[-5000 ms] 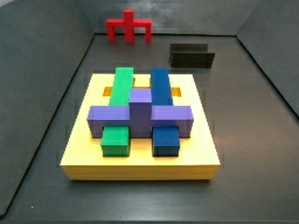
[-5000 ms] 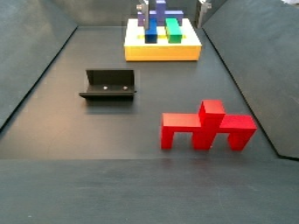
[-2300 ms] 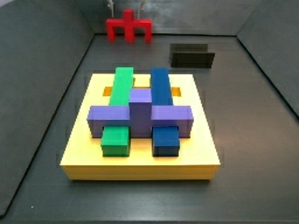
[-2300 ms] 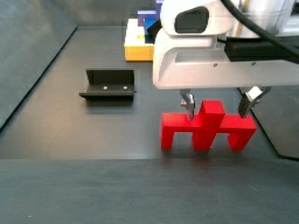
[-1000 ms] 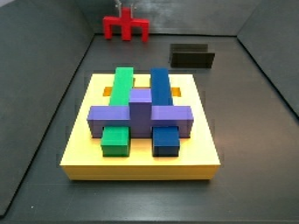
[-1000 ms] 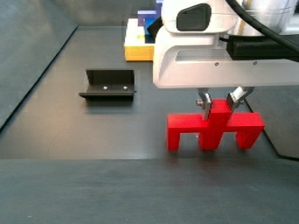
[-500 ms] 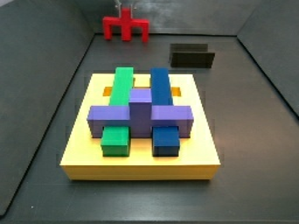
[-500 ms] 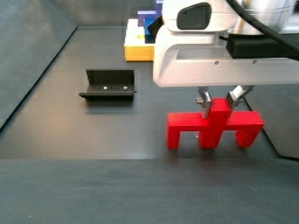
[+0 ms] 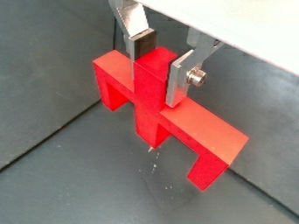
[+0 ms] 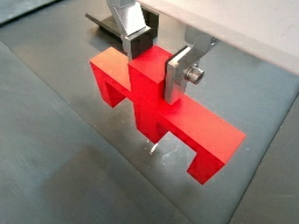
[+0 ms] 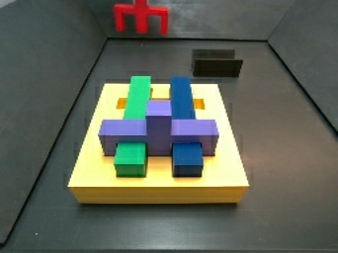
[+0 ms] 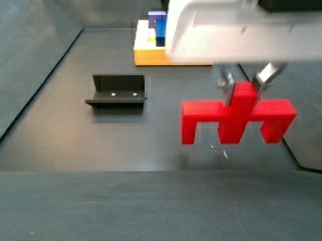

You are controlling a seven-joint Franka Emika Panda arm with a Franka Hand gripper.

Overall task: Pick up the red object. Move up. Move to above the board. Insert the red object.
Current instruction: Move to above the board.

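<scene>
The red object [image 12: 235,119] hangs above the dark floor, held by its central stem; it shows in both wrist views [image 9: 163,122] [image 10: 158,109] and at the far end in a side view [image 11: 141,16]. My gripper [image 9: 162,61] is shut on that stem, and it also shows in a wrist view [image 10: 156,59] and a side view [image 12: 246,79]. The yellow board [image 11: 93,163] carries green, blue and purple blocks and lies far from the gripper; a corner shows in a side view [image 12: 147,55].
The dark fixture [image 12: 119,91] stands on the floor left of the red object, and shows near the far wall in a side view [image 11: 218,64]. Grey walls enclose the floor on all sides.
The gripper has risen with the red object in it, lifting it off the floor. The board and fixture have not moved.
</scene>
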